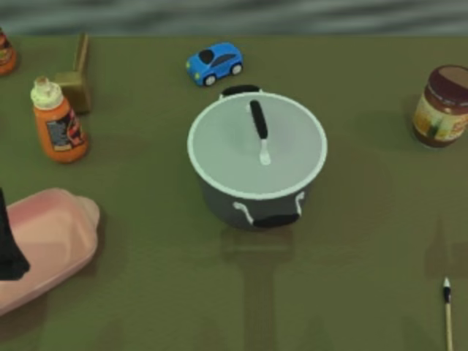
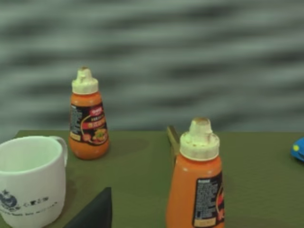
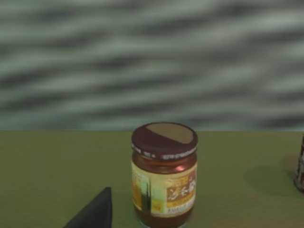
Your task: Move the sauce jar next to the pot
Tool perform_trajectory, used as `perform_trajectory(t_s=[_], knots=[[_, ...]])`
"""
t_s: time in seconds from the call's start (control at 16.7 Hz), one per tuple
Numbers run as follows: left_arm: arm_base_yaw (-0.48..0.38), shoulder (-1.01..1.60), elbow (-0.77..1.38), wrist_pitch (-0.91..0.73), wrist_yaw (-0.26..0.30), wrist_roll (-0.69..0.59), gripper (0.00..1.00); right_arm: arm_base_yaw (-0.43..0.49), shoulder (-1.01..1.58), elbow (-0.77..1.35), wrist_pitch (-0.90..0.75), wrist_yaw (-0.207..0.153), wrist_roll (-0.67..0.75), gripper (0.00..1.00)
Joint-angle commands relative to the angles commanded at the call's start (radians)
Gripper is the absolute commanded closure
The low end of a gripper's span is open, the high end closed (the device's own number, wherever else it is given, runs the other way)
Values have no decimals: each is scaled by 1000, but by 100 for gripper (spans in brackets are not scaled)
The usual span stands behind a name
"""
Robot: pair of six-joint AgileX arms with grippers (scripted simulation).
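sauce jar (image 1: pixel 442 106) upright at table's right edge, well apart from pot (image 1: pixel 257 157) at centre, untouched | right gripper out of the top view, finger spread cannot be told | step judged: approach not yet made; a grasp is called for next | open green table (image 1: pixel 365 241) between jar and pot | left arm parked at left

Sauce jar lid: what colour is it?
Dark brown-red, with a tan patch on top; the sauce jar shows best in the right wrist view.

Upright sauce jar (image 1: pixel 442 106) far right of pot (image 1: pixel 257 157)
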Motion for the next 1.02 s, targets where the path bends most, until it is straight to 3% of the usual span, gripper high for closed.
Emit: perform_trajectory(t_s=[0.48,1.02], knots=[[0,0,0,0,0,0,0,9,157,171,-101,-15,-43,0],[0,0,0,0,0,0,0,2,842,880,-519,-27,-230,0]])
